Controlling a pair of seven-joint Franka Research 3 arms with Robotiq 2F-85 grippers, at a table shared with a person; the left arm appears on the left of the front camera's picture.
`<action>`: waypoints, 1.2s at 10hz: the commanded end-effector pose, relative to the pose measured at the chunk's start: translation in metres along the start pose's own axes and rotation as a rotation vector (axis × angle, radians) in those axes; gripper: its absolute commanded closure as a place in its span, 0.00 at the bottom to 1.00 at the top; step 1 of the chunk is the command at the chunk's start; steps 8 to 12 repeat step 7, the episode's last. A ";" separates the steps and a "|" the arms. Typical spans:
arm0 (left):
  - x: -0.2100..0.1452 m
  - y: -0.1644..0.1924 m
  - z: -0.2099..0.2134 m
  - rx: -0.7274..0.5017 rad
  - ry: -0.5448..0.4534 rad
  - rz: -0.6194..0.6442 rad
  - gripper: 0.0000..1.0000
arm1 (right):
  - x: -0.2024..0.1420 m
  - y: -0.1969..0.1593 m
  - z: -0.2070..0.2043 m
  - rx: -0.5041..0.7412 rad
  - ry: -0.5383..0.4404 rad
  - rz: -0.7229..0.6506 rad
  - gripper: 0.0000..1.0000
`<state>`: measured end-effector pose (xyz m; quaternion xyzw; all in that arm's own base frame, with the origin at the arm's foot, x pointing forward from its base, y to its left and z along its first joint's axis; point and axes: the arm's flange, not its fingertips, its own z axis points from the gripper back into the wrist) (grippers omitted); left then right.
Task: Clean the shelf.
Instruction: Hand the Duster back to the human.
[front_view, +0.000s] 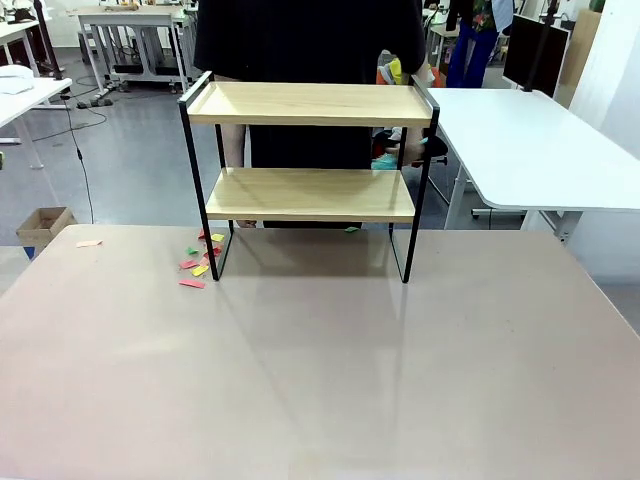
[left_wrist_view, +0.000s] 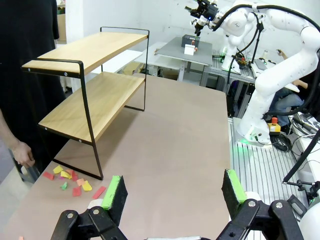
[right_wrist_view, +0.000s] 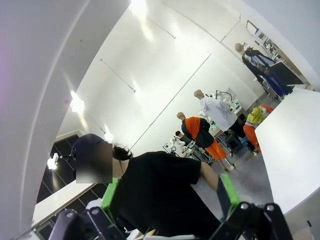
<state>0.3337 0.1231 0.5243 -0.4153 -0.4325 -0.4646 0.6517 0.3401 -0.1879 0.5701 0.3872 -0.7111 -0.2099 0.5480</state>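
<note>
The shelf (front_view: 310, 190) stands at the far middle of the table, two light wooden boards in a thin black frame, both boards bare. In the left wrist view the shelf (left_wrist_view: 90, 95) is ahead and to the left. My left gripper (left_wrist_view: 174, 192) hangs open above the table, nothing between its green pads (left_wrist_view: 112, 192). My right gripper (right_wrist_view: 167, 197) is open too, tilted upward toward the ceiling and the person in black (right_wrist_view: 160, 195) behind the shelf. Small coloured paper scraps (front_view: 200, 262) lie on the table by the shelf's left legs, scraps (left_wrist_view: 70, 180) near the front leg.
The person stands right behind the shelf, one hand (left_wrist_view: 22, 155) hanging at the table's edge. A pink scrap (front_view: 89, 243) lies far left. A white table (front_view: 540, 150) sits at the right. My right arm (left_wrist_view: 280, 75) rises beside the table.
</note>
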 end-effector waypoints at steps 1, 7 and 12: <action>0.002 -0.003 0.000 -0.006 -0.010 0.001 0.00 | 0.000 0.002 0.000 0.004 -0.012 -0.013 0.00; 0.002 -0.003 0.000 -0.006 -0.010 0.001 0.00 | 0.000 0.002 0.000 0.004 -0.012 -0.013 0.00; 0.002 -0.003 0.000 -0.006 -0.010 0.001 0.00 | 0.000 0.002 0.000 0.004 -0.012 -0.013 0.00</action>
